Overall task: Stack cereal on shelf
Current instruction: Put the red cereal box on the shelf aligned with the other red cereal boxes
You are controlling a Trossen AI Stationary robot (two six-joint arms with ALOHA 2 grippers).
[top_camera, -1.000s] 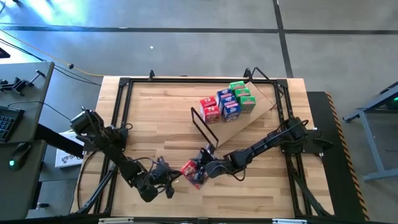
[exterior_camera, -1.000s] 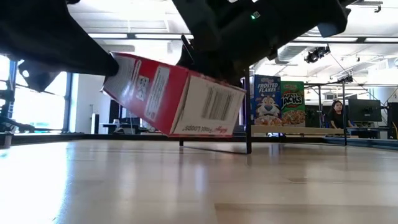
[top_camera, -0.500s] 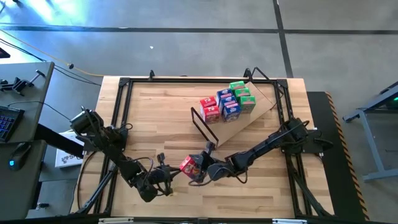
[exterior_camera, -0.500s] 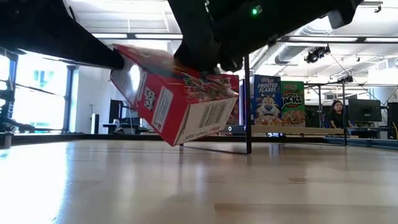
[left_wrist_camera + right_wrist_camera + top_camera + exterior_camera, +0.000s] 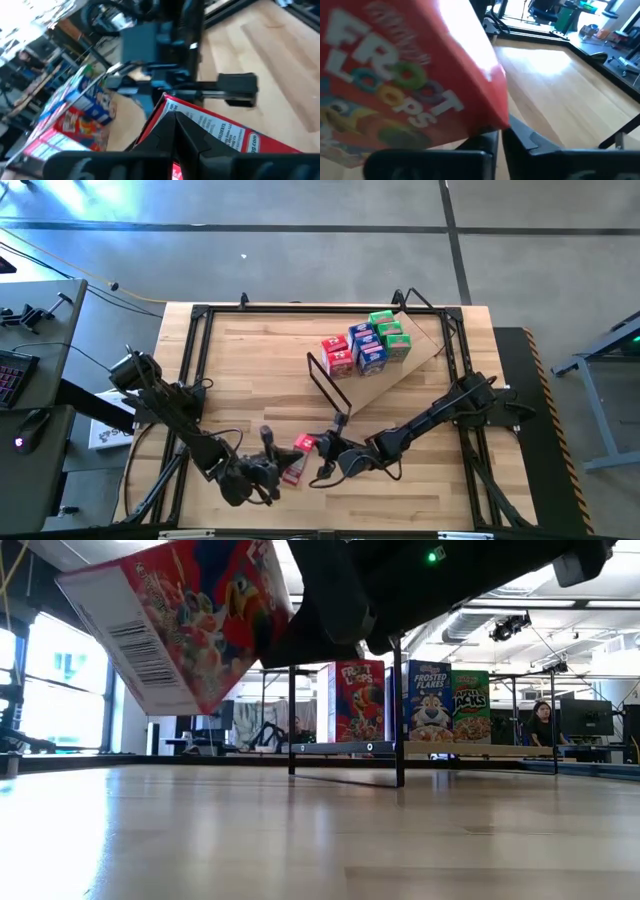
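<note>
My high view looks straight down on the whole table (image 5: 250, 350), with the shelf (image 5: 400, 370) toward one o'clock of centre. My low view sits at tabletop level, facing level across the boards to that same shelf (image 5: 470, 749) and the room behind. Each wrist view looks forward, very close, onto the red cereal box (image 5: 220, 135) (image 5: 405, 95), which the high view (image 5: 297, 460) and low view (image 5: 180, 620) also share.
</note>
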